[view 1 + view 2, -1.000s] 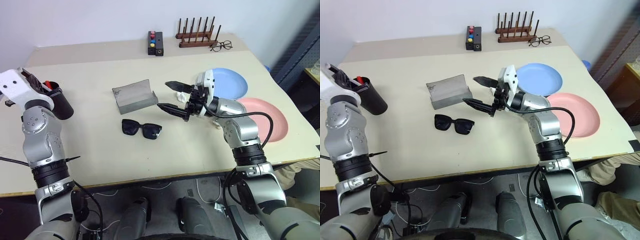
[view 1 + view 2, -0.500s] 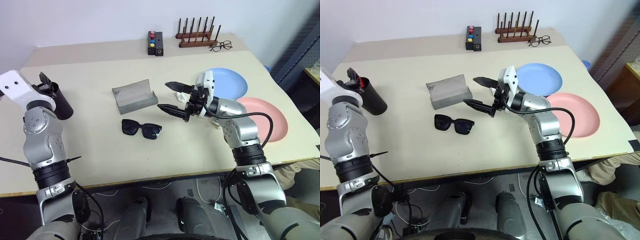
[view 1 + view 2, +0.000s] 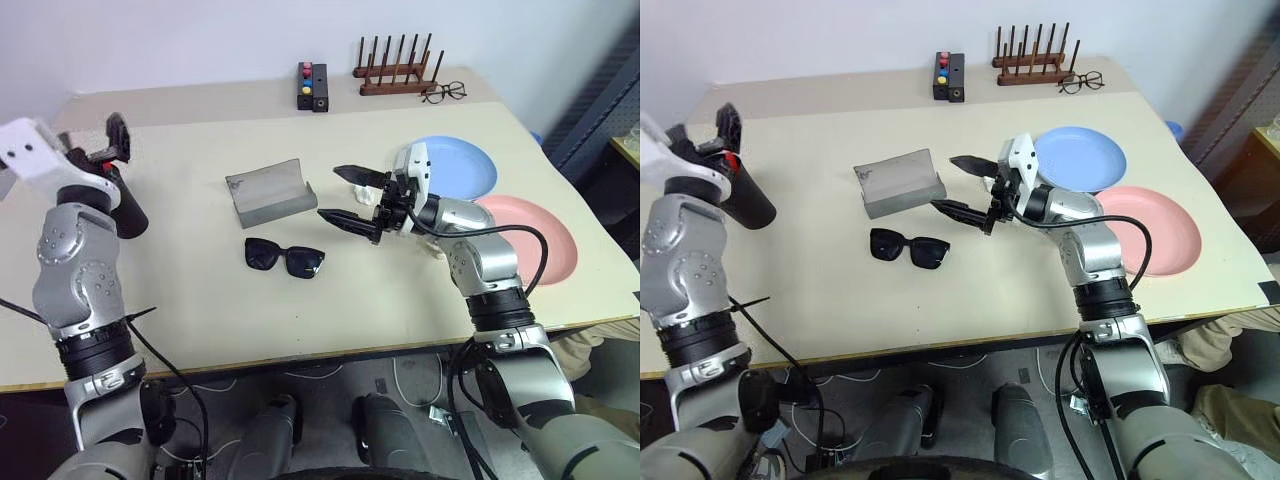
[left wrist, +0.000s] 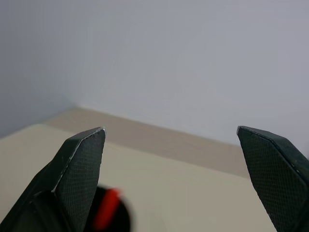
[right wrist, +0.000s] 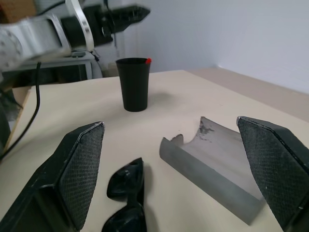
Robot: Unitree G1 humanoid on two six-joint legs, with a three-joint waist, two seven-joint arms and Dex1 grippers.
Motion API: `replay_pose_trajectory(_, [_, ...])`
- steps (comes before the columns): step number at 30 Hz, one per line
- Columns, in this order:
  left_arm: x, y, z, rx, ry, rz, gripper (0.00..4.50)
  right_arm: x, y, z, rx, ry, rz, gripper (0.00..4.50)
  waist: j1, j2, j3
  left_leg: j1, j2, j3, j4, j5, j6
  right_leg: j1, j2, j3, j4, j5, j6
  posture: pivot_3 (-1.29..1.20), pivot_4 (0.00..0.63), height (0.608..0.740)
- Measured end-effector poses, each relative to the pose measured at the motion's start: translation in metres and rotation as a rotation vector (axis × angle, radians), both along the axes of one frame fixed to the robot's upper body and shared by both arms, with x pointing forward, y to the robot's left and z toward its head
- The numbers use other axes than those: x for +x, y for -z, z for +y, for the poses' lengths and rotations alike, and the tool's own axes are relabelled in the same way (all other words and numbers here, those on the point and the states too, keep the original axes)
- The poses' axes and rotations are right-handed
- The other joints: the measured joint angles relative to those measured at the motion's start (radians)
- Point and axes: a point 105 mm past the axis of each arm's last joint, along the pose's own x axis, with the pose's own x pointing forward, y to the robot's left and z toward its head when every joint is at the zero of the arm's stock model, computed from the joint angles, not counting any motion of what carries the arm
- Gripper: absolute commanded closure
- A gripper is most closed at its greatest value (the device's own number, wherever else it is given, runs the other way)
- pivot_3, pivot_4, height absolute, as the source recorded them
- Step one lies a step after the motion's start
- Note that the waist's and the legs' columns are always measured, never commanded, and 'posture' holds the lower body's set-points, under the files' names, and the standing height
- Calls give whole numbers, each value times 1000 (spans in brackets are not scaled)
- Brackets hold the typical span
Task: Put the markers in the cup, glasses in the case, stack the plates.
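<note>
Marker in the cup; glasses and plates left to do.
Left gripper [image 3: 728, 128] hangs wide-jawed, empty, above the cup [image 3: 743, 200] holding the marker [image 3: 731, 160]. The case [image 3: 270, 192] lies open beside the glasses [image 3: 285, 257]; right gripper [image 3: 345, 195], jaws spread and empty, hovers nearby. Blue plate [image 3: 462, 166] and pink plate [image 3: 545, 245] sit unstacked on the desk [image 3: 200, 310], nothing blocking them.

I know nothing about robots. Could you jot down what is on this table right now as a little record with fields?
marker: red cap showing at the rim, standing in the cup
cup: black, upright, near the table's left edge
left end effector: open, above the cup, holding nothing
right end effector: open, empty, hovering above the table near the case
case: grey, lying open
sunglasses: on the table, in front of the case
plates: blue and pink, side by side, unstacked
</note>
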Motion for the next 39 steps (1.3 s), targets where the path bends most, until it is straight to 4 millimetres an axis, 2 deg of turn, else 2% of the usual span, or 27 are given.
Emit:
replay_pose_trajectory(2, [1, -6, -26, 134, 174, 41, 58, 1, 2, -3, -6, 17, 2, 0, -1, 0, 0, 0, 0, 0, 0, 0, 0, 0, 0, 0, 0, 0, 0, 0, 150, 740])
replay_pose_trajectory(4, [-1, -4, -50, 262, 319, 91, 58, 2, 6, -7, -15, 32, 13, 0, -3, 1, 0, 0, 0, 0, -1, 0, 0, 0, 0, 1, -1, 0, 0, 0, 150, 740])
replay_pose_trajectory(8, [5, 18, -75, 406, 532, 235, 58, 2, 18, -19, -47, 84, 38, 0, -2, 1, 0, 0, 1, 0, -2, 0, 0, -1, 1, 1, 0, 0, 0, 0, 150, 740])
replay_pose_trajectory(13, [36, 30, -80, 429, 625, 371, 58, -3, 20, -25, -58, 129, 23, 0, 0, 1, 0, 0, 1, 0, -2, 1, -1, 0, 1, 0, -1, 0, 0, 0, 150, 740])
replay_pose_trajectory(17, [60, 51, -97, 499, 688, 466, 58, -5, 19, -31, -65, 170, 19, 0, 1, 0, 1, 0, 0, 0, -2, 1, -1, 0, 1, 0, -2, 0, 0, 0, 150, 740])
replay_pose_trajectory(21, [72, 69, -112, 624, 759, 539, 58, -8, 21, -37, -80, 202, 17, 0, -1, 0, 1, -1, 0, 0, -2, 1, -1, -1, 1, 0, -2, 0, 0, 0, 150, 740])
replay_pose_trajectory(24, [73, 76, -122, 711, 826, 554, 58, -10, 28, -45, -113, 226, 26, 0, -3, 0, 1, -1, 0, 0, -2, 0, 0, -1, 0, 0, -2, 0, 0, 0, 150, 740])
replay_pose_trajectory(30, [72, 79, -126, 810, 901, 572, 58, -19, 51, -62, -209, 242, 75, 0, -3, -1, 2, -1, 0, 0, -1, 0, 0, -1, 0, 0, -2, 0, 1, 0, 150, 740])
replay_pose_trajectory(35, [69, 86, -125, 861, 932, 599, 58, -28, 55, -76, -250, 247, 86, 0, -2, -1, 2, -1, 0, 0, -1, 0, 0, -1, 0, 0, -2, 0, 1, 0, 150, 740])
replay_pose_trajectory(39, [68, 94, -122, 898, 941, 637, 58, -34, 51, -86, -243, 264, 90, 0, -3, -2, 2, -1, 0, 0, -1, 0, 0, -1, 1, 0, -1, 0, 1, 0, 150, 740])
